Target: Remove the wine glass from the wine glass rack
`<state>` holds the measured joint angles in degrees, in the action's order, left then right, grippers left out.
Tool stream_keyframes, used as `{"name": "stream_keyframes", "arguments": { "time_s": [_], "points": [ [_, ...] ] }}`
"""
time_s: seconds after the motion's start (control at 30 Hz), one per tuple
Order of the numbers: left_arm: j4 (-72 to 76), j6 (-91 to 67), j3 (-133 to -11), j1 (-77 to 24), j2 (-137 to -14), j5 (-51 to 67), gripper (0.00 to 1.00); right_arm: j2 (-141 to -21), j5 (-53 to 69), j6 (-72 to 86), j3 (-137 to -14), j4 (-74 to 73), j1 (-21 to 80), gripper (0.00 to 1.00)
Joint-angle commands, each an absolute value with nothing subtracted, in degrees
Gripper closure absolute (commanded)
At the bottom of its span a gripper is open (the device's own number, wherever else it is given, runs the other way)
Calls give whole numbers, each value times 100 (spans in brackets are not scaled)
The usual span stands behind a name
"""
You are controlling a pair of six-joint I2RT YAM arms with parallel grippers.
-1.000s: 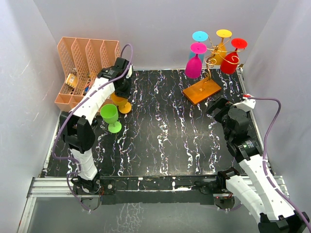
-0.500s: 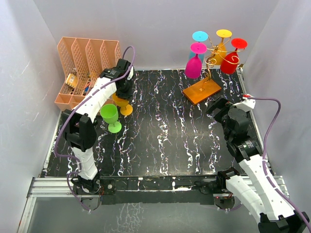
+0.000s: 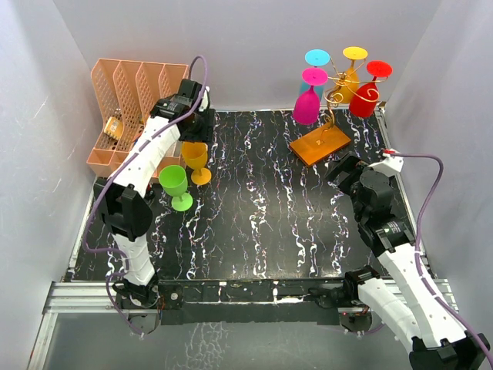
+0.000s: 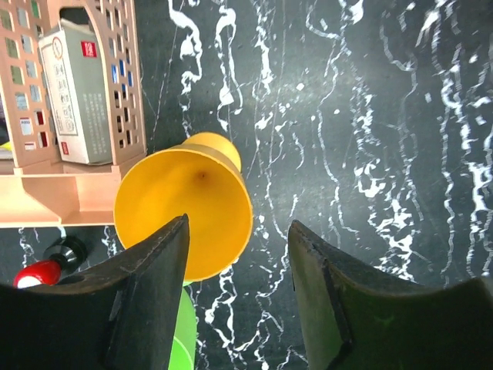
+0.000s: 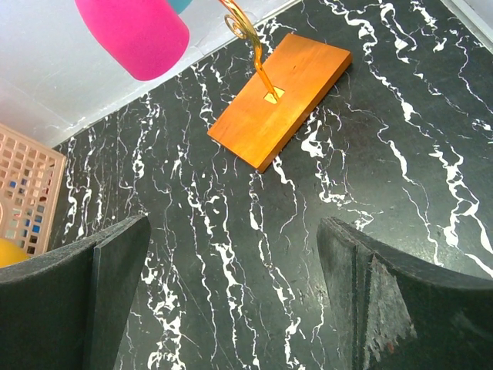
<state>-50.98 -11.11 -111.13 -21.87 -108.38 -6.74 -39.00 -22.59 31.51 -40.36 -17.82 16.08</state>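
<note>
Left arm stretched far, gripper (image 4: 237,231) parted above the standing yellow wine glass (image 4: 185,204); right gripper (image 5: 231,231) wide, facing the wine glass rack (image 5: 279,99).

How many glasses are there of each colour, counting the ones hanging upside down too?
Pink glass: 1
Blue glass: 1
Red glass: 1
Green glass: 1
Yellow hanging glass and yellow standing glass: 2
Total: 6

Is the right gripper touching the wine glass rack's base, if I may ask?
Apart: the right wrist view shows bare table between the right gripper and the rack's base.
</note>
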Motion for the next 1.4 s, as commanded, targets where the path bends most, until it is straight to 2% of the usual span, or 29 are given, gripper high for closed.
{"name": "stream_keyframes", "arguments": {
  "time_s": [0.0,0.07,0.23,0.37,0.6,0.73,0.93,1.37],
  "points": [
    [-4877,-1195,-11450,-2163,-10245,-307,45,-4018,-2331,3059,-4055,-1618,1623,2],
    [-4302,-1187,-11150,-2168,-9867,88,39,-4106,-2268,3054,-4088,-1661,1626,2],
    [-2022,-1305,-9169,-2171,-8439,745,12,-4342,-2135,3006,-4366,-1848,1613,2],
    [-734,-1319,-7980,-2171,-7576,974,3,-4595,-1867,2991,-4914,-1965,1616,2],
    [132,-1117,-6795,-2171,-6750,948,3,-5435,-1767,2712,-6254,-2081,1617,2],
    [367,-1477,-6503,-2171,-6604,1118,3,-6209,-2159,2375,-7179,-2315,1617,2],
    [492,-1516,-6394,-2172,-6662,1367,3,-7067,-2472,1826,-8199,-2403,1612,2],
    [567,-1402,-6285,-2170,-6757,1259,3,-8207,-3295,934,-9480,-2597,1606,2]
  ]
}}
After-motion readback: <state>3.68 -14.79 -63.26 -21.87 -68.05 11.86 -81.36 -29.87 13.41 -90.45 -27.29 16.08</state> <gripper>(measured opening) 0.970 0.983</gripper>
